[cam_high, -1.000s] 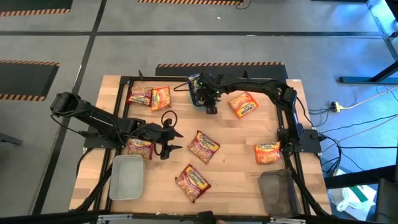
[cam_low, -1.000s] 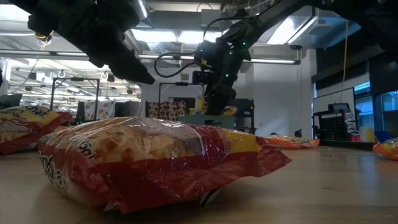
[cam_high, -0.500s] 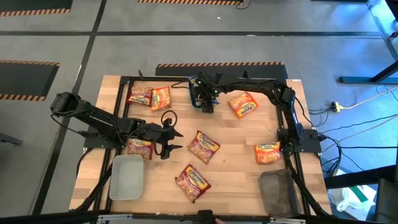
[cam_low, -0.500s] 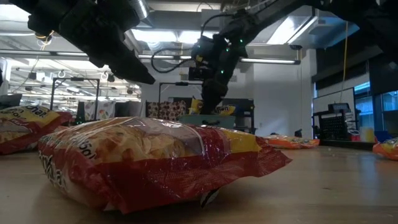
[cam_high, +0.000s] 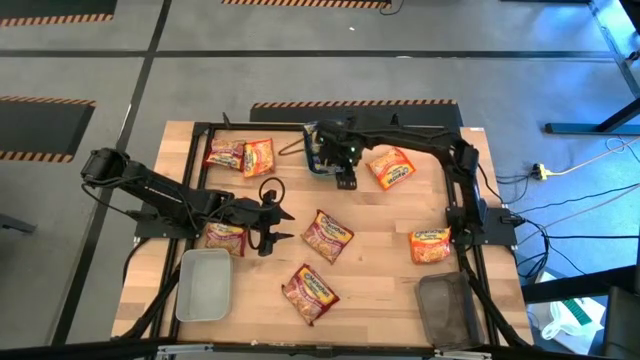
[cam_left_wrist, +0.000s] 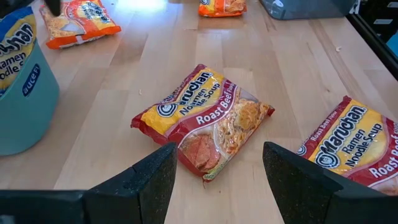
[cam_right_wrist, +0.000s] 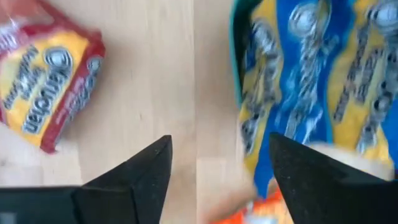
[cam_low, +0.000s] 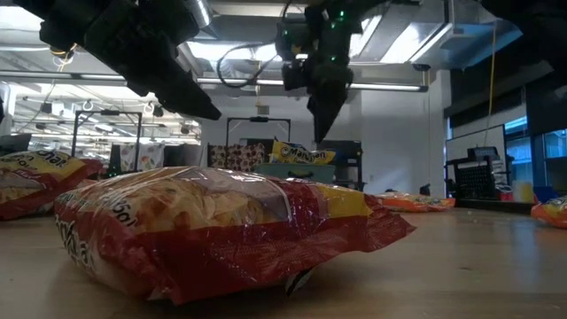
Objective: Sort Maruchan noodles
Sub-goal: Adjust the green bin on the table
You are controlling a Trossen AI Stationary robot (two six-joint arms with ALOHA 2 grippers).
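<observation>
Spanning most of the high view, the wooden table [cam_high: 380,290] is seen with both dark arms reaching over it and ramen packets scattered across its top. A grey tray [cam_high: 204,285] is set at the near left corner and a dark tray [cam_high: 447,308] at the near right corner. A teal tray [cam_high: 316,150] is placed at the far middle edge, and blue-and-yellow packets [cam_right_wrist: 311,93] are seen lying inside it, filling the upper right of the right wrist view.

The right gripper [cam_high: 345,172] is held above the table just beside the teal tray, with its fingers spread apart and nothing between them. The left gripper [cam_high: 272,222] is held over the middle left of the table, its fingers also parted and empty.

A red Roast Beef packet [cam_left_wrist: 202,121] is shown flat on the wood just ahead of the left gripper. Another red packet [cam_high: 310,292] is laid nearer the front edge, and it fills the foreground of the low view. Two packets [cam_high: 240,155] are seen touching each other at the far left. An orange packet [cam_high: 391,167] is laid near the right gripper, and another orange packet [cam_high: 430,244] lies by the right edge. One more packet [cam_high: 225,236] is found just above the grey tray.
</observation>
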